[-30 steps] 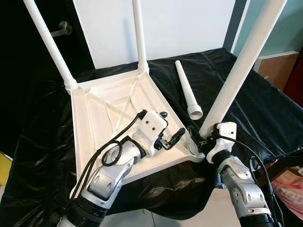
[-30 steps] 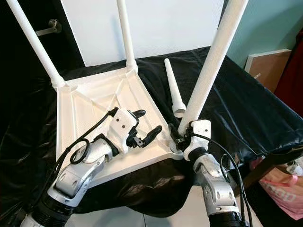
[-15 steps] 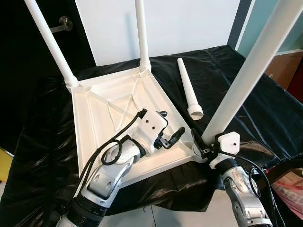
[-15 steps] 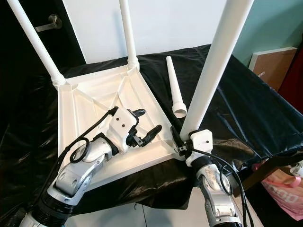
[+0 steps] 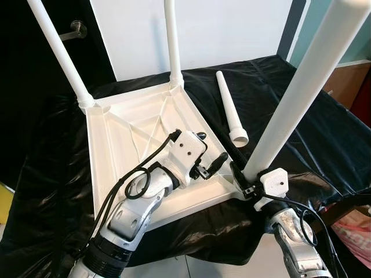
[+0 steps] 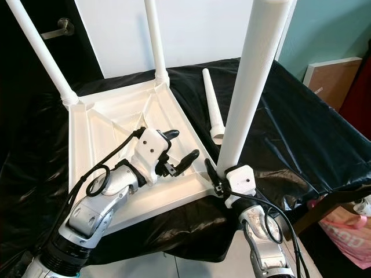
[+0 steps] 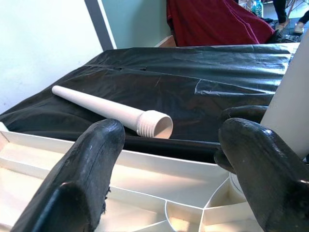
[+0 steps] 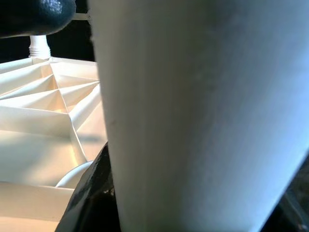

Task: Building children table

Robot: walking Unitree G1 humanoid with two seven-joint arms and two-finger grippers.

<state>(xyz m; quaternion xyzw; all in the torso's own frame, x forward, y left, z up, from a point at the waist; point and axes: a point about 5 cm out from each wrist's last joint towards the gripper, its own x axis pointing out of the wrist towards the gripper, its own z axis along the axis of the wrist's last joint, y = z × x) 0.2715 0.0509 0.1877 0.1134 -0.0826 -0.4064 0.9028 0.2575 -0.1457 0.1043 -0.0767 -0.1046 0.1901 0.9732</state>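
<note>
The white table top (image 5: 116, 133) lies upside down on a black cloth (image 5: 301, 139). Two white legs (image 5: 58, 52) (image 5: 172, 40) stand in its far corners. A third leg (image 5: 290, 98) stands nearly upright at the near right corner, with my right gripper (image 5: 246, 176) shut around its lower end; it looms large in the right wrist view (image 8: 193, 116). A fourth leg (image 5: 229, 110) lies loose on the cloth beyond that corner, its threaded end (image 7: 154, 124) facing my left gripper. That left gripper (image 5: 210, 152) hovers open over the table top's right rim, holding nothing.
The cloth-covered surface ends just in front of me and drops off on the right. A brown box (image 5: 348, 81) and a pink bag (image 5: 353, 229) sit to the right. A dark door with a handle (image 5: 72, 32) is at the far left, a white wall behind.
My right gripper has drawn back towards me, and the held leg now stands steeper at the near right corner. The left gripper has hardly moved.
</note>
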